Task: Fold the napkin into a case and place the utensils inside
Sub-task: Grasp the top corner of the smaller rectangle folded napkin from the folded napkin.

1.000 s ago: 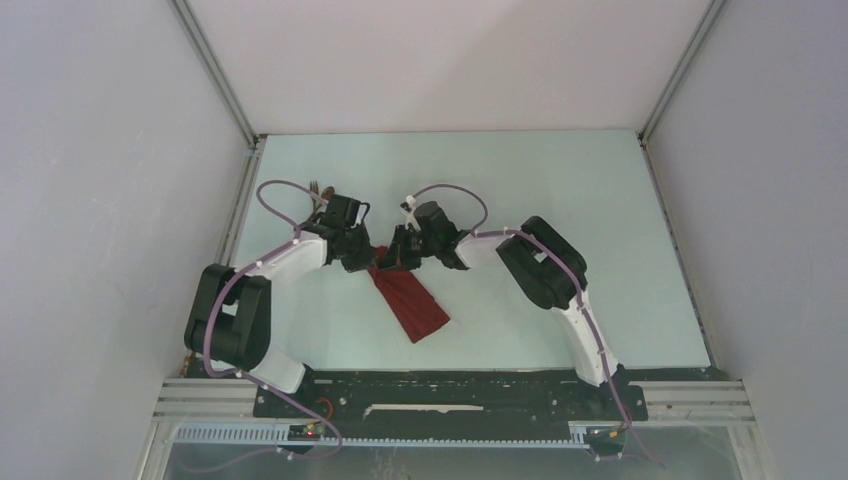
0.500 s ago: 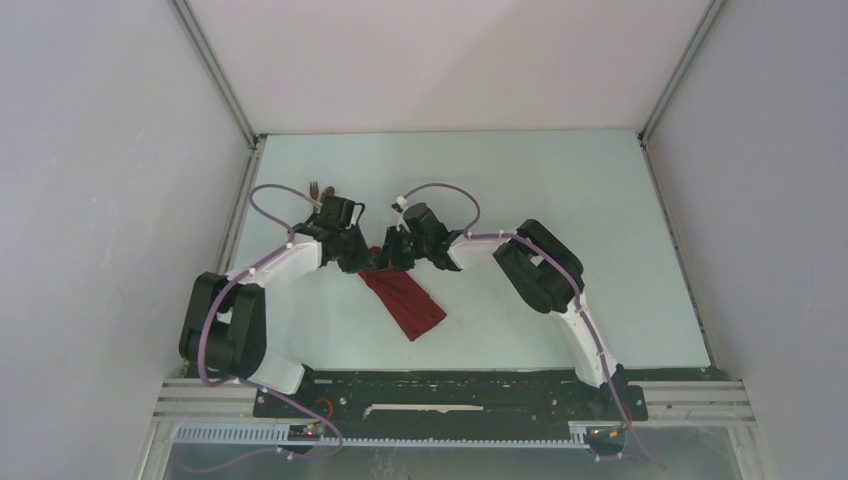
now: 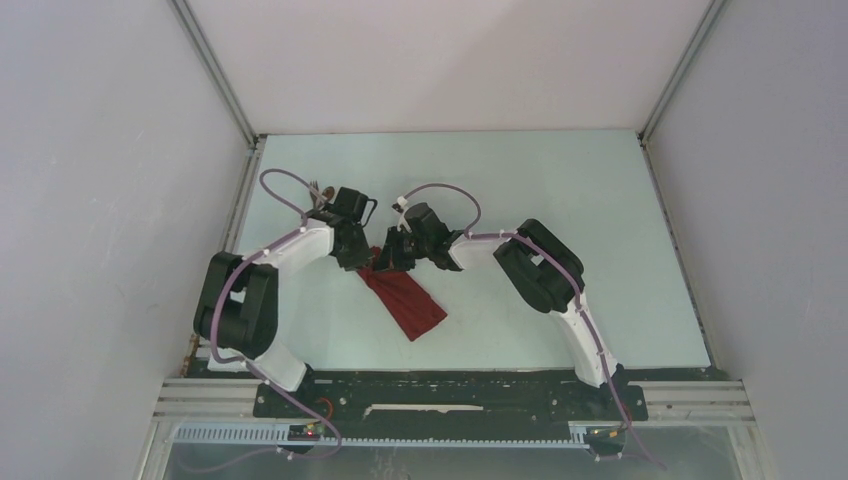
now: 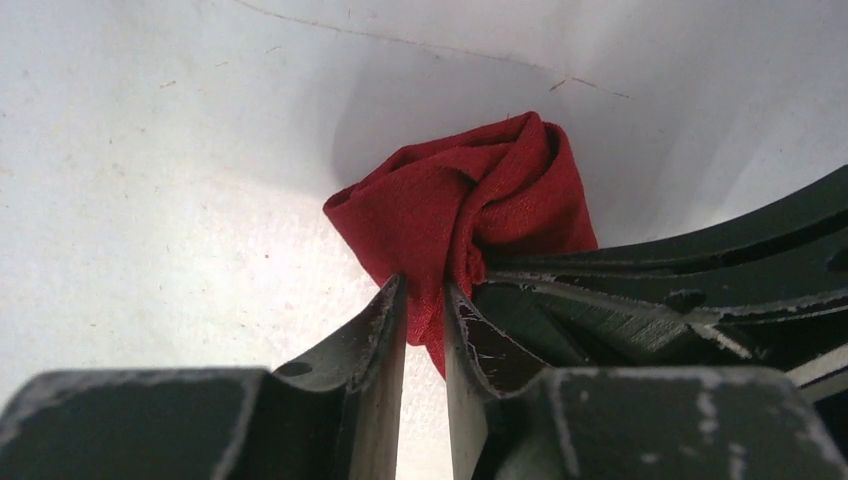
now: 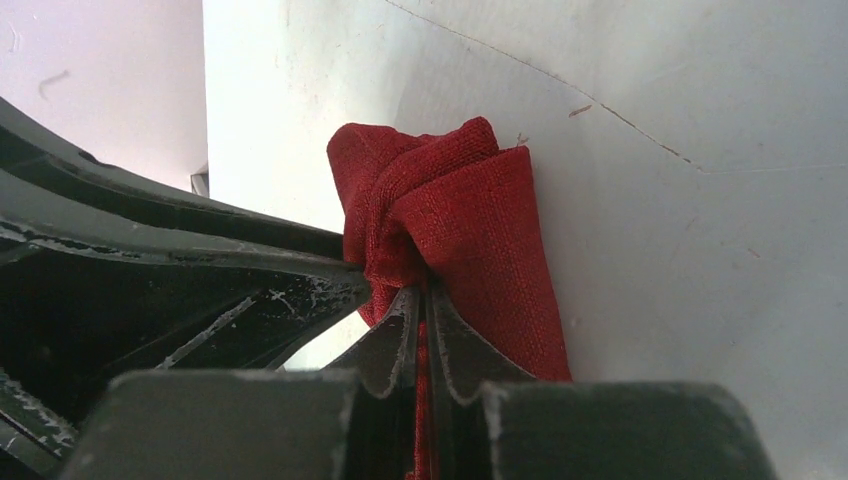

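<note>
Pale tabletop (image 3: 560,200), boxed in by white walls, is carrying the napkin (image 3: 410,300). It is lying as a narrow red strip on a slant. Its near end is pointing down toward the right arm's side, and its far end is bunching into a twist.

Both grippers are meeting nose to nose at that far end. The right gripper (image 5: 425,295) is clamping a pleat of the twist, fingers pressed tight together on it. The left gripper (image 4: 425,292) is standing with its fingers parted and a tongue of cloth hanging in the gap. To my eye it is not pinching.

Just beyond the napkin's far end, on the left arm's side, something thin and brown is peeking out. It is probably the utensils (image 3: 319,187), though it is too small to be sure. If so, the left arm is sitting nearer them while the right is pinning the strip.
</note>
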Controlling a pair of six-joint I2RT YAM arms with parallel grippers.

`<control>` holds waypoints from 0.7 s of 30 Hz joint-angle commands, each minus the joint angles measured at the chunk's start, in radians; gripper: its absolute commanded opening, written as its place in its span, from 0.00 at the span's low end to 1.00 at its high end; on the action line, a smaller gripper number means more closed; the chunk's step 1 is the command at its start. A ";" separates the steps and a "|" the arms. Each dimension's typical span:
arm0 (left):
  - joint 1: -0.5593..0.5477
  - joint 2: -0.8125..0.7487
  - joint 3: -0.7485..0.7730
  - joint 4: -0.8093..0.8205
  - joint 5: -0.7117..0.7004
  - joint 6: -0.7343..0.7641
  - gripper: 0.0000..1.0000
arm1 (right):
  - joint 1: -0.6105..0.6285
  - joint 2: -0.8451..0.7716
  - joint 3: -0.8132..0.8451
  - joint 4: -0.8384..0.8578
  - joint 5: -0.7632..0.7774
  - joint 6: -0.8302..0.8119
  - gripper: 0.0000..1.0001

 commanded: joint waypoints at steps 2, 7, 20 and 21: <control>-0.013 0.043 0.066 -0.031 -0.057 0.037 0.27 | -0.005 0.007 -0.017 -0.018 -0.010 -0.018 0.08; -0.015 0.056 0.072 -0.036 -0.072 0.041 0.28 | -0.004 0.004 -0.009 -0.021 -0.013 -0.026 0.08; 0.006 -0.054 -0.017 0.083 0.062 0.050 0.00 | 0.040 -0.124 -0.062 0.068 -0.041 -0.204 0.11; 0.009 -0.064 -0.033 0.096 0.073 0.048 0.00 | 0.034 -0.134 -0.072 0.089 -0.053 -0.200 0.11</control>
